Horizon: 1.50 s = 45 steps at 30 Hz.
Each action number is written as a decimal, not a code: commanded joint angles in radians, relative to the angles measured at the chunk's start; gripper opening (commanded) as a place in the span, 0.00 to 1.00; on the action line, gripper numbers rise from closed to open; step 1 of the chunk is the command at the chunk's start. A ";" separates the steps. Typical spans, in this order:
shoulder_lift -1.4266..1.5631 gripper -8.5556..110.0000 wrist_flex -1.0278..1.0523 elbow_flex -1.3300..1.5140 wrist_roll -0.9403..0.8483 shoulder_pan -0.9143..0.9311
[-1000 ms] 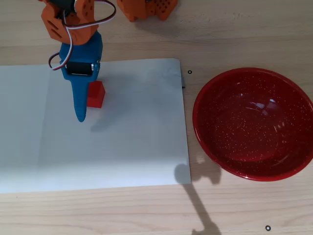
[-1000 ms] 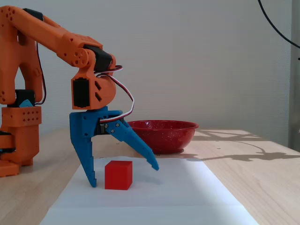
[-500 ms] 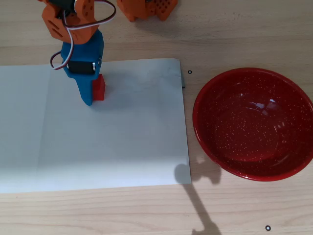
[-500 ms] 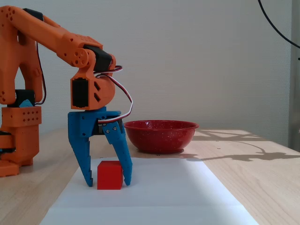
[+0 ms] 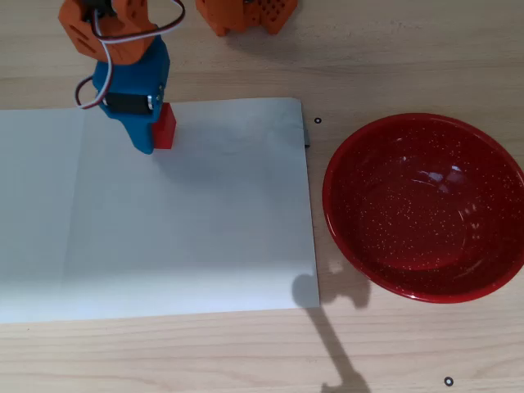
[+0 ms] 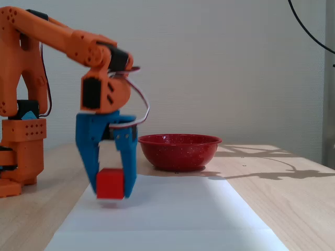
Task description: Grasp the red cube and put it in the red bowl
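Note:
The red cube (image 5: pixel 166 128) (image 6: pixel 110 183) is at the back left of the white paper sheet (image 5: pixel 164 237). My blue-jawed gripper (image 5: pixel 157 136) (image 6: pixel 111 191) points down and is shut on the cube. In the fixed view one jaw stands on each side of the cube, and the cube seems to hang just above the paper with a faint shadow under it. The red bowl (image 5: pixel 368 164) (image 6: pixel 179 151), dark red, speckled and empty, stands on the wooden table to the right of the paper in the overhead view, well away from the gripper.
The arm's orange base (image 5: pixel 246 15) (image 6: pixel 21 146) stands at the table's back edge. A thin dark shadow (image 5: pixel 332 327) crosses the table near the paper's front right corner. Small black marks (image 5: pixel 318 121) dot the wood.

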 commanded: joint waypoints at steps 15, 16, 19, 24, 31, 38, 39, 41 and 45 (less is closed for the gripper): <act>0.132 0.08 0.683 -0.873 -0.137 0.296; 0.143 0.08 0.681 -0.876 -0.152 0.325; 0.169 0.08 0.681 -0.879 -0.201 0.430; 0.173 0.08 0.653 -0.884 -0.310 0.629; 0.147 0.08 0.551 -0.885 -0.422 0.871; 0.141 0.09 0.319 -0.727 -0.434 0.997; 0.144 0.13 0.287 -0.695 -0.436 1.005; 0.153 0.18 0.219 -0.624 -0.439 1.019; 0.176 0.26 0.080 -0.479 -0.433 1.034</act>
